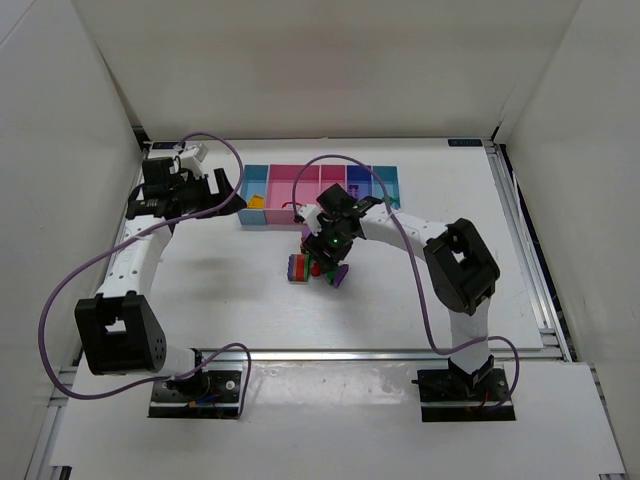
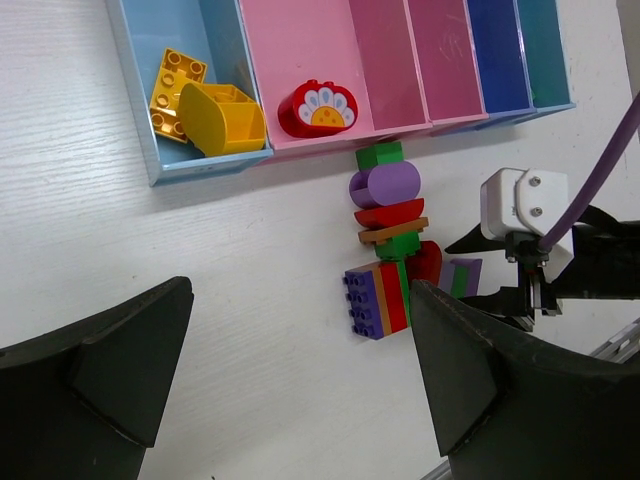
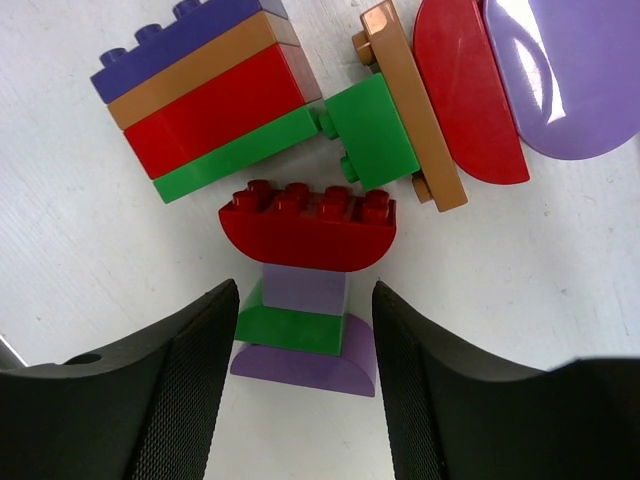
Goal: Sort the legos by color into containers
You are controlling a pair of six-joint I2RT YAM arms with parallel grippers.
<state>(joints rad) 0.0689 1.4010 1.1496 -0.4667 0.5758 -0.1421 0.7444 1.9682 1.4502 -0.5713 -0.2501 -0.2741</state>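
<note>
- legos (image 1: 318,265) clumped on the table just in front of the tray (image 1: 285,178), most clipped together in stacks; I judge they need pulling apart before sorting
- nearest stack lies on its side: red curved brick (image 3: 308,232) over lilac, green and a purple half-round; glossy, studded
- right gripper (image 3: 305,295) straddles that stack, jaws partly closed; cannot tell if the pads bear on it
- left gripper (image 2: 300,290) gapes wide, holds nothing, hangs by the tray's left end; yellow pieces (image 2: 205,110) lie in the light blue compartment there

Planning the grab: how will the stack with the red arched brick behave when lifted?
Likely stiff and light: the stack is hard plastic bricks. It could split at a seam. Its rounded purple end may rock if set down.
</note>
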